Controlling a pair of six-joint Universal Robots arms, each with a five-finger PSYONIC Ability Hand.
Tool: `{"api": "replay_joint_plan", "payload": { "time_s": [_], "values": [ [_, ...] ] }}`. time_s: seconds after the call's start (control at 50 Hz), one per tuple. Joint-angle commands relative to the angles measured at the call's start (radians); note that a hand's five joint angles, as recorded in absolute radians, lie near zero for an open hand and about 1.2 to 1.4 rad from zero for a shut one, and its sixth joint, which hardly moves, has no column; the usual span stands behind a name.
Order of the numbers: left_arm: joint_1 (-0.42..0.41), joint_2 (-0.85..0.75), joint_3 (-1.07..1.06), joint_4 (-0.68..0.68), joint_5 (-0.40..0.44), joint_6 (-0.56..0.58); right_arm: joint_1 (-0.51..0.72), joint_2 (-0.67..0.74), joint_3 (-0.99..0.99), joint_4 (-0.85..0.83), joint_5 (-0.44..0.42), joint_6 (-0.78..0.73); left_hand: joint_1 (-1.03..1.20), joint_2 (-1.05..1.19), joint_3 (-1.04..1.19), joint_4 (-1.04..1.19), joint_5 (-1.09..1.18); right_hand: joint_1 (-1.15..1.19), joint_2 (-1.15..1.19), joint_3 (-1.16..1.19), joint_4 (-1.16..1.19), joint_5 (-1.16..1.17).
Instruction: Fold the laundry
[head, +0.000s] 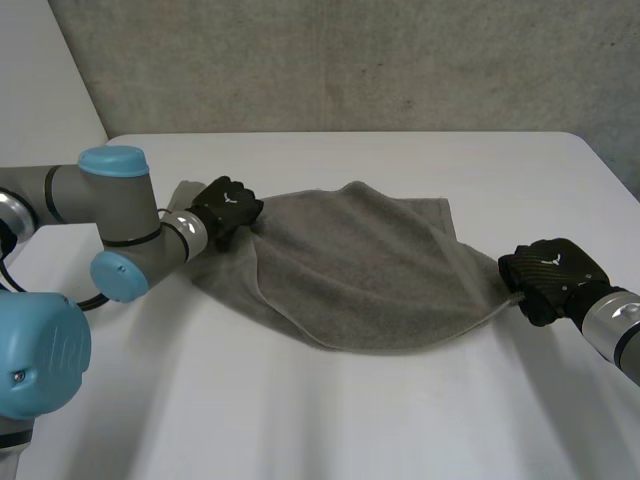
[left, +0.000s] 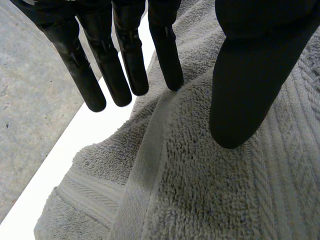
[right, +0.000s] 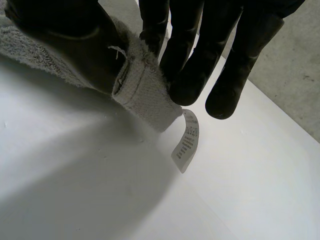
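My worry is the left hand (head: 228, 208). Its fingers (left: 127, 65) are straight and spread from the thumb, only resting at the hem, so I judge that any pull could leave that end behind and skew the fold. The right hand (head: 548, 275) pinches a corner of the towel (head: 370, 270) beside its label (right: 185, 142). The towel lies rumpled across the middle of the table (head: 300, 420), between both hands.
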Motion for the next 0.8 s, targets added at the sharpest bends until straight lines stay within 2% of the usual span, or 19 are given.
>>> {"api": "replay_joint_plan", "payload": {
  "time_s": [0.02, 0.04, 0.08, 0.46, 0.52, 0.58, 0.64, 0.72, 0.8],
  "values": [
    [0.000, 0.001, 0.006, 0.003, -0.002, 0.029, 0.000, 0.002, 0.002, 0.000, 0.000, -0.001, -0.110, -0.111, -0.110, -0.110, -0.109, 0.058, 0.056, 0.050, 0.058, 0.047],
    [0.000, 0.001, 0.006, 0.003, -0.002, 0.029, 0.000, 0.002, 0.002, 0.000, 0.000, -0.001, -0.111, -0.111, -0.111, -0.111, -0.110, 0.058, 0.056, 0.050, 0.058, 0.047],
    [0.000, 0.004, 0.006, 0.003, -0.005, 0.035, 0.000, 0.002, 0.002, 0.000, 0.000, -0.001, -0.255, -0.255, -0.255, -0.254, -0.253, 0.058, 0.056, 0.050, 0.058, 0.047],
    [0.002, -0.015, 0.006, 0.005, -0.006, 0.037, 0.000, 0.005, 0.002, 0.000, 0.002, -0.003, -0.161, -0.161, -0.161, -0.161, -0.160, 0.058, 0.056, 0.050, 0.058, 0.047],
    [0.002, -0.015, -0.002, 0.005, -0.006, 0.037, 0.000, 0.006, 0.002, 0.000, 0.003, -0.006, -0.067, -0.067, -0.067, -0.067, -0.066, 0.058, 0.056, 0.050, 0.058, 0.047],
    [0.002, -0.013, -0.004, 0.005, -0.006, 0.037, 0.000, 0.008, 0.002, 0.000, 0.005, -0.007, 0.217, 0.216, 0.217, 0.217, 0.218, 0.058, 0.056, 0.050, 0.058, 0.047],
    [0.002, -0.004, -0.005, 0.005, -0.008, 0.035, 0.000, 0.008, 0.002, 0.000, 0.006, -0.007, 0.349, 0.349, 0.349, 0.350, 0.350, 0.058, 0.056, 0.050, 0.058, 0.047],
    [0.002, 0.008, -0.007, 0.002, -0.020, 0.035, 0.000, 0.006, 0.002, 0.002, 0.006, -0.007, 0.394, 0.394, 0.394, 0.394, 0.395, 0.058, 0.056, 0.050, 0.058, 0.047],
    [0.002, 0.043, -0.030, 0.000, -0.068, 0.035, 0.000, 0.006, 0.002, 0.002, 0.008, -0.007, 0.449, 0.449, 0.449, 0.450, 0.450, 0.058, 0.056, 0.050, 0.058, 0.047]
  ]
}}
